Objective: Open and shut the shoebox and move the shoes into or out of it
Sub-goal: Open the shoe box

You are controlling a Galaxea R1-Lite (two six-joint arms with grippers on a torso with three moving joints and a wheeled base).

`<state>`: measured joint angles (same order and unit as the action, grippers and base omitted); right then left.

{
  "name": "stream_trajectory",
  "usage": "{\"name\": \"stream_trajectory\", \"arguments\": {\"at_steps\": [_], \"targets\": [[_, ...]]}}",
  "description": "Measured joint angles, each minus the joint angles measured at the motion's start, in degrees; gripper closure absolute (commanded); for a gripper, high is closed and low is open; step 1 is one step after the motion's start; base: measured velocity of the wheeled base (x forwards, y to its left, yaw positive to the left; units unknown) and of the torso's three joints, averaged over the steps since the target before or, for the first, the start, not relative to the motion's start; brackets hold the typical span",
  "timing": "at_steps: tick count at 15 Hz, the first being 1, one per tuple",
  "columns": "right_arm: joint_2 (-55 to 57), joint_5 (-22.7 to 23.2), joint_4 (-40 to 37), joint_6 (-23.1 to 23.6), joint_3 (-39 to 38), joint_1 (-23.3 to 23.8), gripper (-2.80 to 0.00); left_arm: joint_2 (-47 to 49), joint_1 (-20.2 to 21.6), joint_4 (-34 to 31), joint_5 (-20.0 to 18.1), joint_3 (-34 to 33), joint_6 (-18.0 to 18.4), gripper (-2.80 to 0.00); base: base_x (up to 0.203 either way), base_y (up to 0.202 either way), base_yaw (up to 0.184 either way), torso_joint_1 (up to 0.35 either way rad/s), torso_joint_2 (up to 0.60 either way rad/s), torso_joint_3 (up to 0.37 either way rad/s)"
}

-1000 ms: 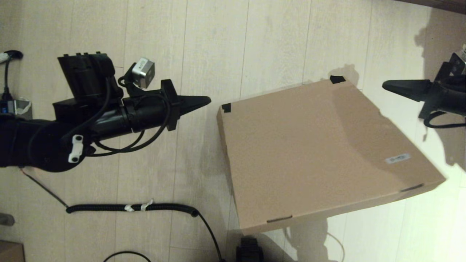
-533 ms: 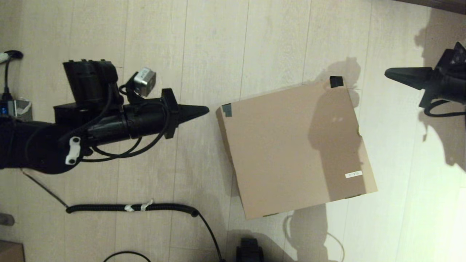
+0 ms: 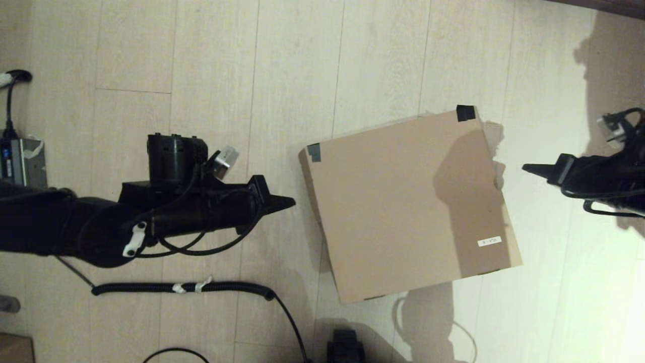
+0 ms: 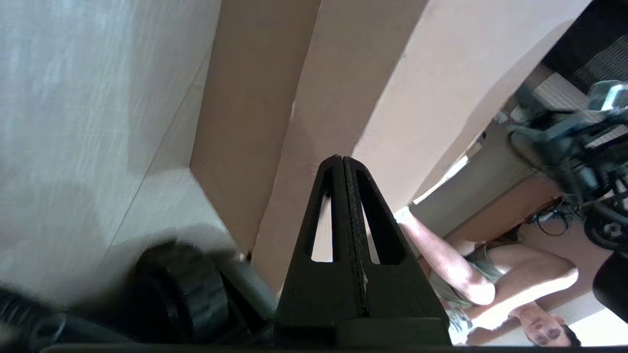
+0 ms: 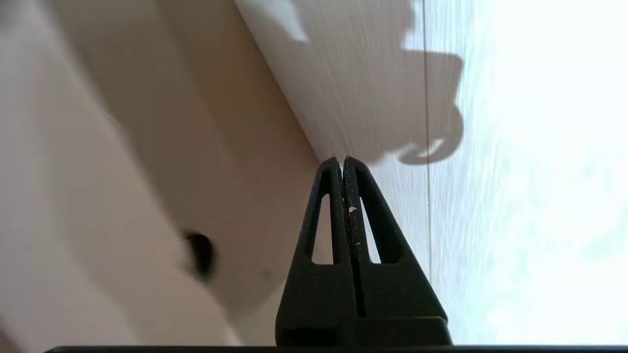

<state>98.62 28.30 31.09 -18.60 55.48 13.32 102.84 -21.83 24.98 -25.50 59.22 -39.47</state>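
Observation:
The brown cardboard shoebox (image 3: 408, 201) lies closed on the pale wood floor, its flap lid flat, with black tape at two far corners and a small white sticker (image 3: 490, 241) near its right front. No shoes show in any view. My left gripper (image 3: 291, 202) is shut and empty, its tip a short way left of the box's left edge (image 4: 294, 98). My right gripper (image 3: 525, 168) is shut and empty, just off the box's right edge (image 5: 147, 147), its tip over the floor.
A coiled black cable (image 3: 181, 288) runs along the floor in front of the left arm. A grey device (image 3: 22, 162) sits at the far left. A small brown box corner (image 3: 15, 348) shows bottom left, and a black object (image 3: 345, 346) at the bottom edge.
The lid, raised a second ago, has dropped flat onto the box. Both arms have lowered: the left gripper came nearer and down beside the left edge, the right gripper down beside the right edge.

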Motion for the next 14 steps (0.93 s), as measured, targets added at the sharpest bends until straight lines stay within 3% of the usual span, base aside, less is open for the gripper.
{"name": "stream_trajectory", "arguments": {"at_steps": [4,9,14], "targets": [[0.7,0.2,1.3,0.5,-6.0,-0.4,0.00,5.0,-3.2,8.5,4.4,0.2,0.1,0.00,0.000,0.000,0.000,0.000,0.00,0.000],[0.3,2.2,1.3,0.4,-10.8,-1.6,0.00,10.4,-4.6,8.9,4.8,4.8,0.2,0.00,0.000,0.000,0.000,0.000,0.00,0.000],[-1.8,1.8,1.2,0.5,-12.6,-1.4,0.00,16.1,-5.1,8.4,4.8,15.9,0.1,0.00,0.000,0.000,0.000,0.000,0.00,0.000]]}}
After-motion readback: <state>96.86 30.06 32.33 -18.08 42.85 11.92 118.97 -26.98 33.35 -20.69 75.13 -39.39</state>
